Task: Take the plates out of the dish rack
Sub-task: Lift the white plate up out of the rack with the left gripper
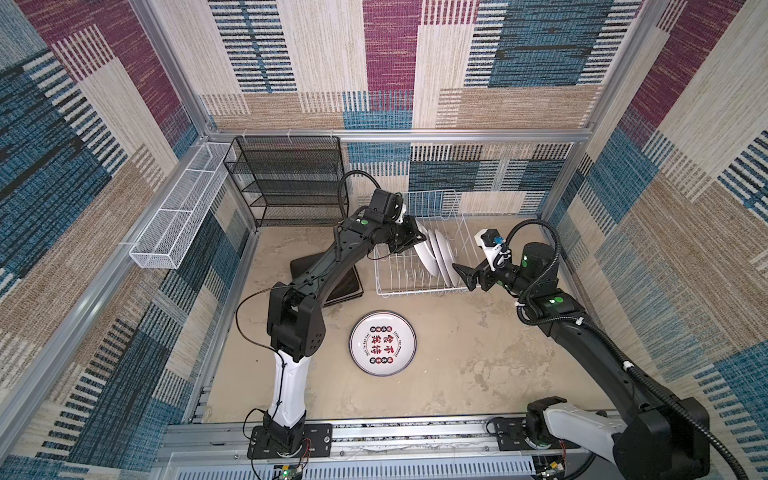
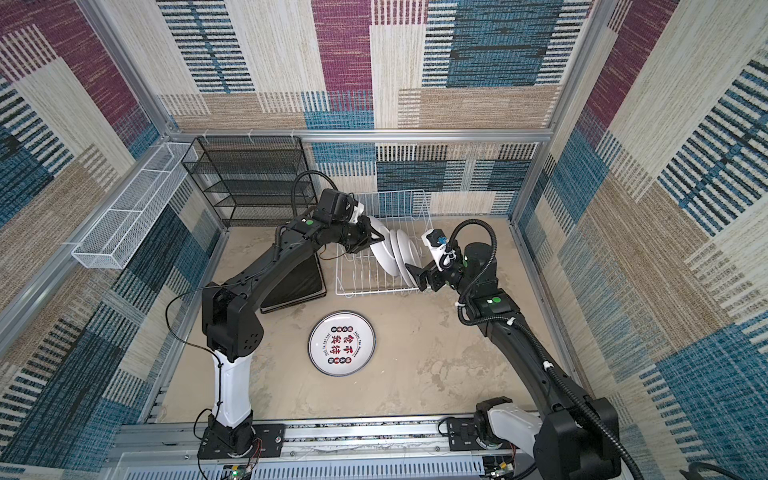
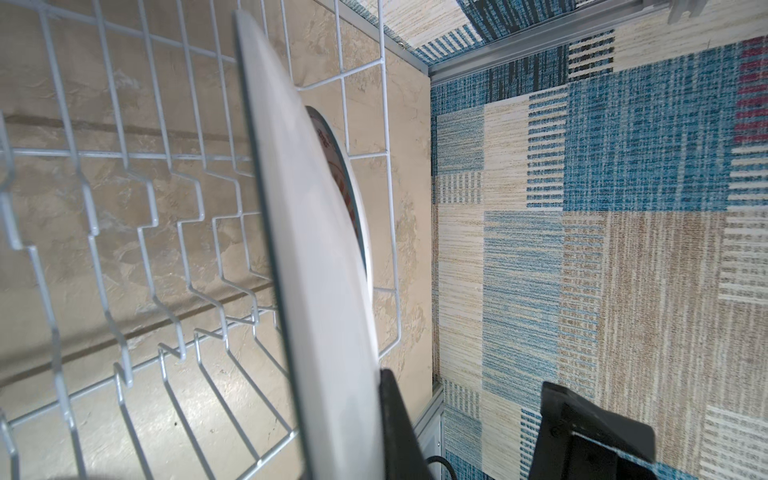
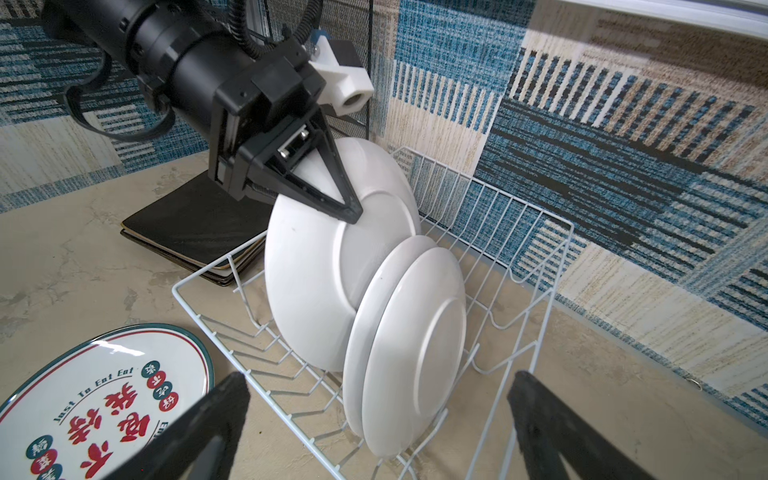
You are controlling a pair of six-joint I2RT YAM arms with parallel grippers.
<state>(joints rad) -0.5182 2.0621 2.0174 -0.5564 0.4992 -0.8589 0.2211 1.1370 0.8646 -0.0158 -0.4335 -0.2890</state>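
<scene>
Dish rack (image 1: 401,276), white wire with upright prongs: three smooth round white plates (image 4: 415,353) on edge inside. Left gripper (image 4: 349,210) pinched tight on the tilted end plate (image 4: 316,270) at its rim. Right gripper (image 1: 464,276) spread wide, empty, at the rack's end. Printed round plate (image 1: 382,343) flat on the stone-look table (image 1: 478,353). Black square plates (image 4: 187,224) stacked beside the rack.

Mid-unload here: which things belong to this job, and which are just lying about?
Job: dish rack; white plate gripped by left claw; two racked plates; printed round plate lying flat; square plate stack.
Lying about: black mesh shelf; white mesh basket.
</scene>
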